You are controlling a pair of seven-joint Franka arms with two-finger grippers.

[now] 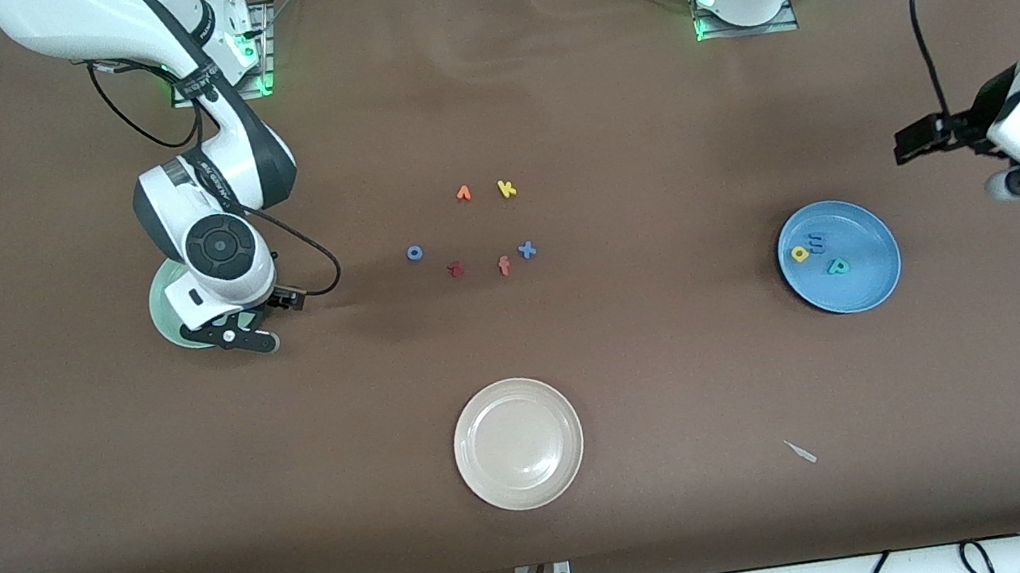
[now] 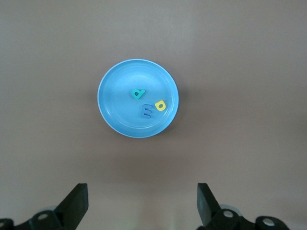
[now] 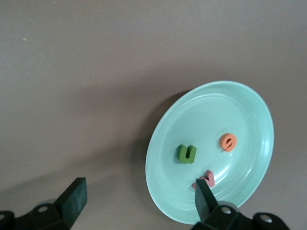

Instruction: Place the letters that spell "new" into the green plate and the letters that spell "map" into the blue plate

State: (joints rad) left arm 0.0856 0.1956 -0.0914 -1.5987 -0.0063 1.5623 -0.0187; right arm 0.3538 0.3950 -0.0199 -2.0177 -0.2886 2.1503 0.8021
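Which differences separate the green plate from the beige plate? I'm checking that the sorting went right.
The green plate holds three letters; the beige plate holds none. The green plate lies at the right arm's end of the table, under the open right gripper; the beige plate lies mid-table, nearer the front camera. Both are round and rimmed.

We can read foam letters only: n, e, w in the green plate; m, a, p in the blue plate.
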